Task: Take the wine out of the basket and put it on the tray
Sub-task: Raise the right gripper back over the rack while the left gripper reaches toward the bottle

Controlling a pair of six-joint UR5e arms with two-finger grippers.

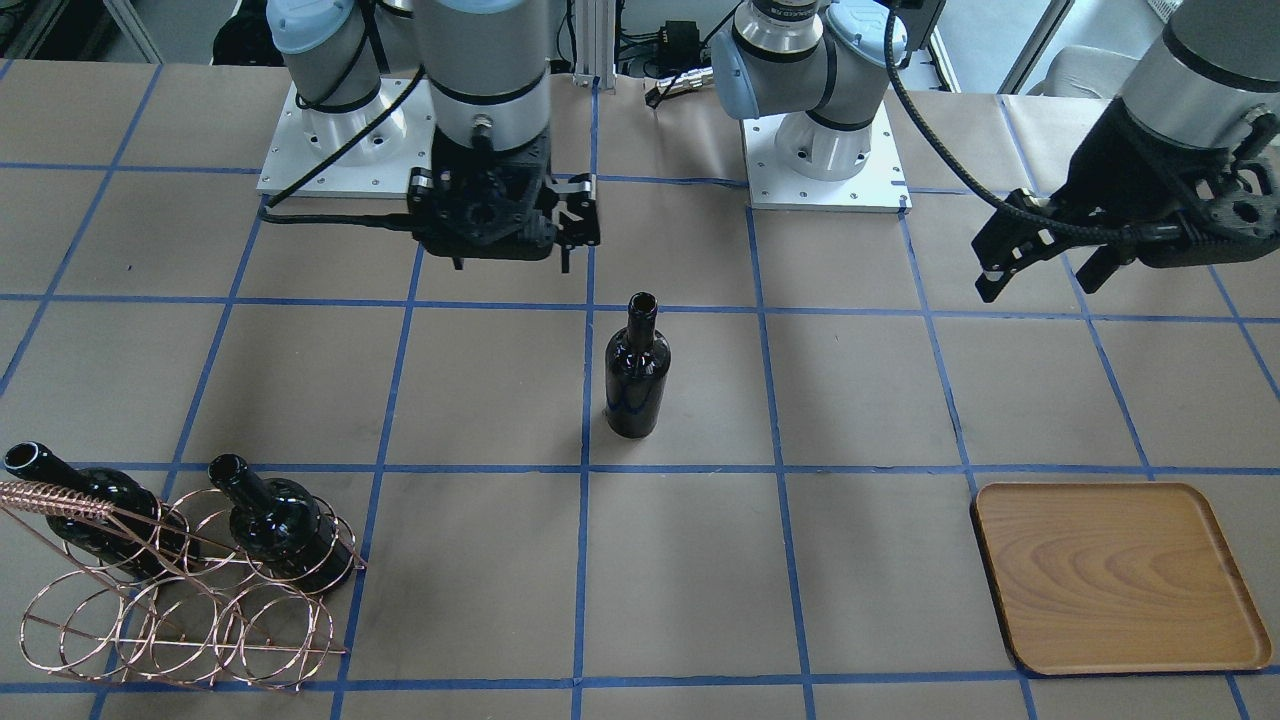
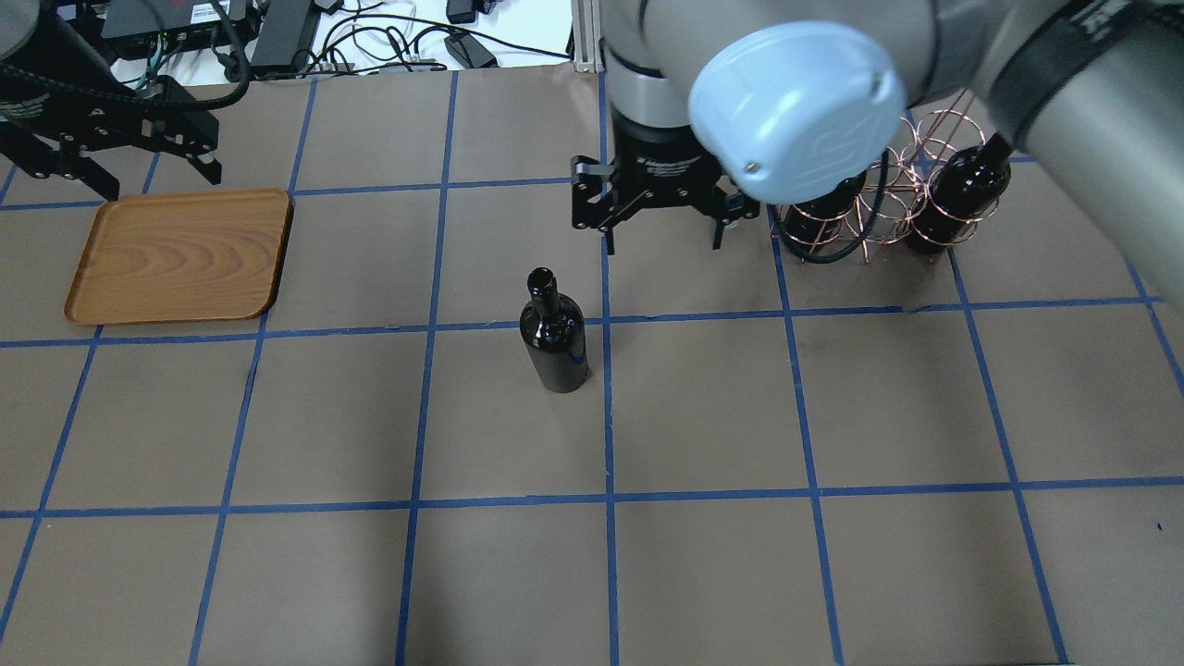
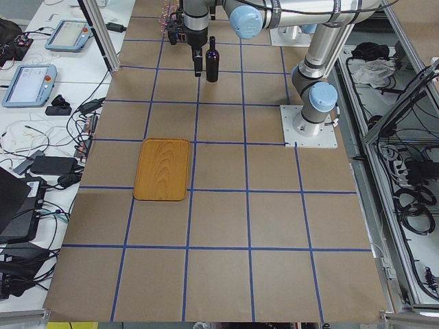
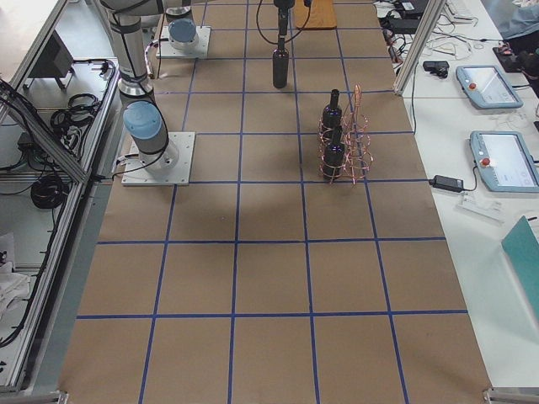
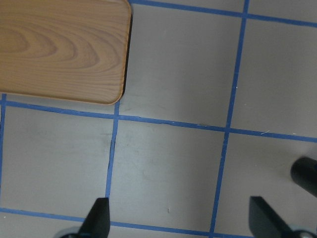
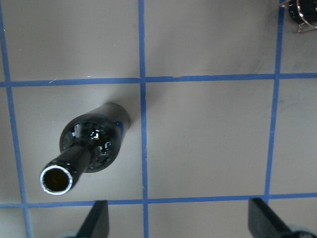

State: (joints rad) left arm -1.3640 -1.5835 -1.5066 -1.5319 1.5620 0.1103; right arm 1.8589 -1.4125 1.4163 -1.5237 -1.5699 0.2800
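One wine bottle [image 1: 637,370] stands upright on the table's middle, apart from both grippers; it also shows in the overhead view [image 2: 553,338] and from above in the right wrist view [image 6: 91,146]. My right gripper [image 2: 662,242] hangs open and empty above the table, just beyond and beside the bottle. My left gripper [image 2: 157,180] is open and empty, above the table just off the near edge of the wooden tray [image 2: 180,254], which lies bare. The copper wire basket [image 1: 60,493] holds two more bottles [image 1: 280,520], necks sticking out.
The table is brown paper with a blue tape grid. Both arm bases [image 1: 825,150] stand on white plates at the robot's side. Cables and screens lie beyond the table's edges [image 3: 41,82]. The tray's corner shows in the left wrist view [image 5: 59,47].
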